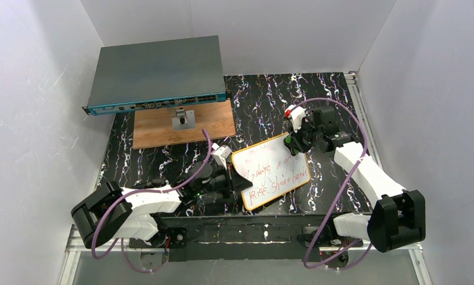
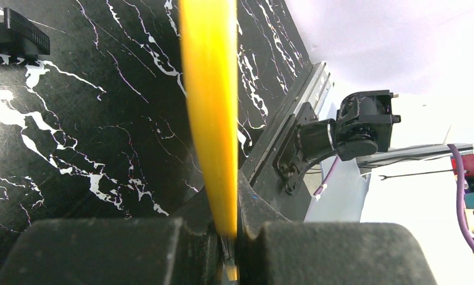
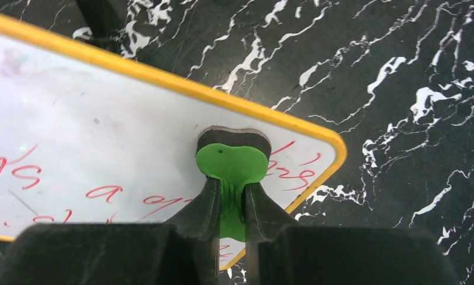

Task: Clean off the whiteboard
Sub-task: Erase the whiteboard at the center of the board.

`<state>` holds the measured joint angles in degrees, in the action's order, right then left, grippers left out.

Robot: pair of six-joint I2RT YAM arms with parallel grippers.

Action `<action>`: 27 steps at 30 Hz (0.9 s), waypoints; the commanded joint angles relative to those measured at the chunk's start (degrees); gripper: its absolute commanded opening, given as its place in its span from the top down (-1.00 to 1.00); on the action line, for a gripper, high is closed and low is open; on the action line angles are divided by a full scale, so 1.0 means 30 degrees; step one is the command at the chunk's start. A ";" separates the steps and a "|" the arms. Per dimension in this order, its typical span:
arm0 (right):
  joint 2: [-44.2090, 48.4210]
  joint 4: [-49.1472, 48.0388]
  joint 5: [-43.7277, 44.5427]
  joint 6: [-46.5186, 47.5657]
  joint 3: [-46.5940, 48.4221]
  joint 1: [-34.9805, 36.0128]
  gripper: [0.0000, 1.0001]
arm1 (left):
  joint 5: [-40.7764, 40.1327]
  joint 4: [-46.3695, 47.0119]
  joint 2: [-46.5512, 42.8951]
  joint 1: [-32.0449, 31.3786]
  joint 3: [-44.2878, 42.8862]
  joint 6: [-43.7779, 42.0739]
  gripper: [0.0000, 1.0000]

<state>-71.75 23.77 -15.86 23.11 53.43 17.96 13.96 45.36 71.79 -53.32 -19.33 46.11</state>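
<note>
Whiteboard (image 1: 271,171): white face, thin orange-yellow rim, red handwriting in slanted lines, with a faint pinkish smudge toward one end in the right wrist view. Eraser (image 3: 231,163): bright green, with a dark grey pad under it. Table top (image 1: 264,101): black with white veins and hints of violet, marble-like. Wooden board (image 1: 157,133): warm brown, grain visible. Small metal piece (image 1: 183,119): plain grey. Flat box (image 1: 157,71): dull grey lid, teal-blue front strip. Arms (image 1: 365,172): white shells, black joints. Cables (image 1: 326,99): purple. Left gripper (image 2: 226,237) and right gripper (image 3: 230,208): black fingers. Walls (image 1: 32,89): white.
</note>
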 commanded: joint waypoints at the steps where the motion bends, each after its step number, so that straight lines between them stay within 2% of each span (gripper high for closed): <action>1: 0.0448 0.1124 -0.2554 0.1724 -0.0874 0.0773 0.97 | 0.1641 0.1718 -0.0600 -0.0332 -0.0480 -0.1789 1.00; 6: 0.0094 0.1524 -0.4790 0.0562 0.0790 0.1405 0.97 | 0.1735 0.1940 -0.0380 -0.0332 -0.0456 -0.1663 1.00; 11: -0.1005 0.0208 -0.0841 -0.1768 0.2454 0.0373 0.97 | 0.1633 0.1901 -0.0528 -0.0332 -0.0382 -0.1641 1.00; 13: -0.1290 -0.0094 0.0794 -0.1767 0.2308 -0.0103 0.97 | 0.1618 0.1843 -0.0579 -0.0332 -0.0382 -0.1656 1.00; 17: -0.0973 -0.0047 0.1905 -0.0310 0.0847 -0.0302 0.97 | 0.1574 0.1727 -0.0789 -0.0332 -0.0325 -0.1663 1.00; 19: -0.0711 0.0713 0.0973 0.0817 0.0214 -0.0302 0.97 | 0.1559 0.1746 -0.0858 -0.0332 -0.0264 -0.1664 1.00; 23: -0.0055 0.2196 -0.2924 0.2540 -0.0728 0.0193 0.97 | 0.1574 0.1908 -0.0738 -0.0332 -0.0264 -0.1706 1.00; 27: 0.0147 0.2418 -0.5137 0.1983 -0.0290 0.0919 0.97 | 0.1645 0.2096 -0.0548 -0.0332 -0.0270 -0.1635 1.00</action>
<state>-71.70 28.47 -21.61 27.81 52.38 18.15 13.61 45.67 71.79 -53.32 -19.22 46.19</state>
